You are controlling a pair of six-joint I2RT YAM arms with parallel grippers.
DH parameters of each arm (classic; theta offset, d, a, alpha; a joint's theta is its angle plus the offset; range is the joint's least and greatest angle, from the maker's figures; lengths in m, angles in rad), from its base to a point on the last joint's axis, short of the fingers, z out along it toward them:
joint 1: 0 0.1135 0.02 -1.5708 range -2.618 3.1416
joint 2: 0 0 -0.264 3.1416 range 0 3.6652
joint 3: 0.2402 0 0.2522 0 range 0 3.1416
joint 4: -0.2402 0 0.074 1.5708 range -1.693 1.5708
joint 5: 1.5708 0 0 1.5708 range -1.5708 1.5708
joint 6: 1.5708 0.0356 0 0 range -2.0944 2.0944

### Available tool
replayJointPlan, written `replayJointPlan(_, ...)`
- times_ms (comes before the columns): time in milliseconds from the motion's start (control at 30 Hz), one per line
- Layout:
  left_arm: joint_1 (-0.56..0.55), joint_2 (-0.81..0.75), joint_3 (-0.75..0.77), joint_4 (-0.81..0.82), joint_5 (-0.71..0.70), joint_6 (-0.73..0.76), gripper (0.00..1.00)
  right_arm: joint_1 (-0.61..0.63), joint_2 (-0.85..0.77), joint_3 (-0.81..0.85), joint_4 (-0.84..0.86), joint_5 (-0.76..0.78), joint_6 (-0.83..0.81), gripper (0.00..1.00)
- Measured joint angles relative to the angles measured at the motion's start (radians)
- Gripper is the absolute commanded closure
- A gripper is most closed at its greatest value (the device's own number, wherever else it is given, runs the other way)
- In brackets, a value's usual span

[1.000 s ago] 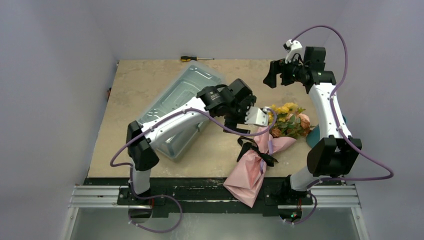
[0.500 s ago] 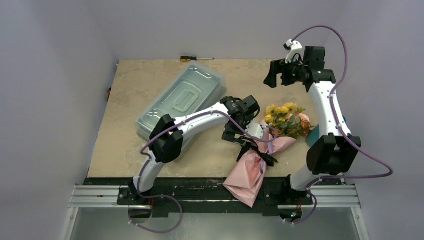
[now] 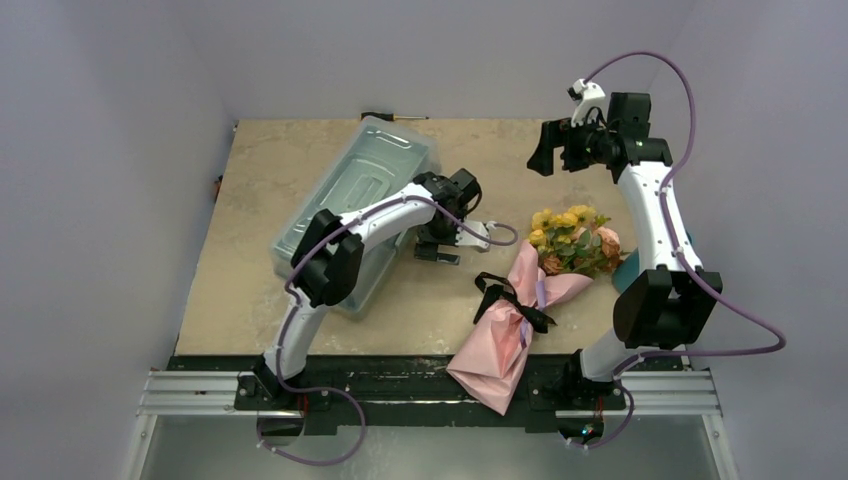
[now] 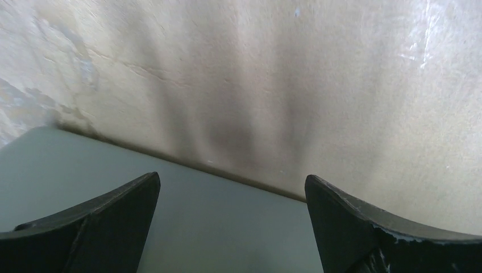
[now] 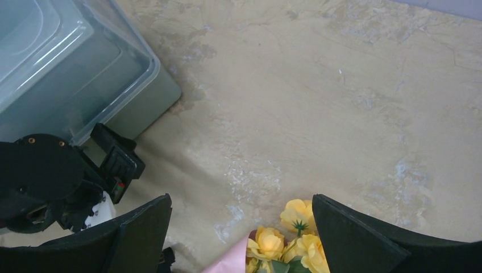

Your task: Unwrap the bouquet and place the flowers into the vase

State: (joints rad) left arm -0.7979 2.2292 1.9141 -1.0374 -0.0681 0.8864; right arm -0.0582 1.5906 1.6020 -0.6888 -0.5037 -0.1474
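The bouquet was seen wrapped and tied at the near right. Its flowers lay just beside the teal vase, which was half hidden behind the right arm. Both sets of jaws were held wide open and empty: the left gripper low by the plastic box, the right gripper raised at the far side. Risk judged: the vase could be toppled if the black ribbon were tugged sideways. The vase was shown only in the top view. Only bare table and part of the plastic box were shown in the left wrist view.
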Motion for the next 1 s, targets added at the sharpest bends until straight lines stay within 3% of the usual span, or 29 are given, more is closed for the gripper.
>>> replayJointPlan(300, 0.097, -0.066, -0.133, 0.003, 0.003, 0.052, 0.0, 0.0, 0.008, 0.008, 0.0, -0.014, 0.002, 0.02)
replayJointPlan(767, 0.352, -0.295, -0.454, 0.008, -0.065, 0.133, 0.0, 0.0, 0.041, 0.027, -0.01, -0.04, 0.007, 0.02)
replayJointPlan(1000, 0.498, -0.352, -0.529, 0.016, -0.085, 0.182, 0.0, 0.0, 0.041, 0.027, -0.041, -0.044, -0.018, 0.02)
